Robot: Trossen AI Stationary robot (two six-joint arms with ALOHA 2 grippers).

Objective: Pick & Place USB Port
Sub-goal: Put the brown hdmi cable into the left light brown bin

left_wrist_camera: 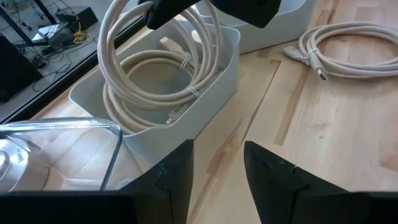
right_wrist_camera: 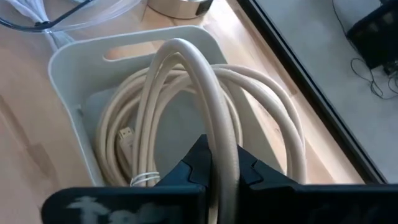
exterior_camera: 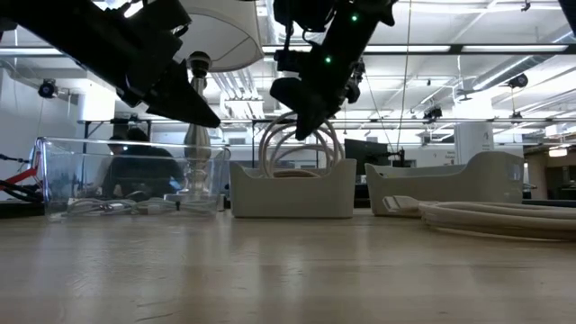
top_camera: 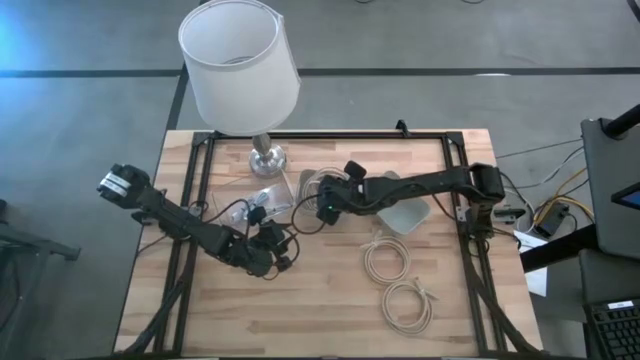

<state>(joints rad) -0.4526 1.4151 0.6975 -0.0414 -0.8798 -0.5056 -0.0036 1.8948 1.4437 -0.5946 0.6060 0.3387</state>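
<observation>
My right gripper (right_wrist_camera: 221,171) hovers over a white bin (right_wrist_camera: 68,68), shut on a cream coiled USB cable (right_wrist_camera: 186,81). The low view shows the gripper (exterior_camera: 301,121) just above the bin (exterior_camera: 292,189), with the coil (exterior_camera: 297,144) standing out of it. My left gripper (left_wrist_camera: 217,180) is open and holds nothing. It hangs above the table on the near-left side of that bin (left_wrist_camera: 205,106), next to a clear container (left_wrist_camera: 62,130). My right gripper pinches one strand at the top of the coil (right_wrist_camera: 217,149) between its two fingers, coming from above with the fingers across the strand. The held loop stands upright below the fingers, while the coil's lower loops (right_wrist_camera: 124,124) lie inside the bin.
A second white bin (top_camera: 405,215) sits to the right of the first. Two more cream cable coils (top_camera: 385,258) (top_camera: 408,303) lie on the wood nearer the front. A lamp (top_camera: 265,155) with a white shade stands at the far edge, and black cables (top_camera: 280,240) lie by the left gripper.
</observation>
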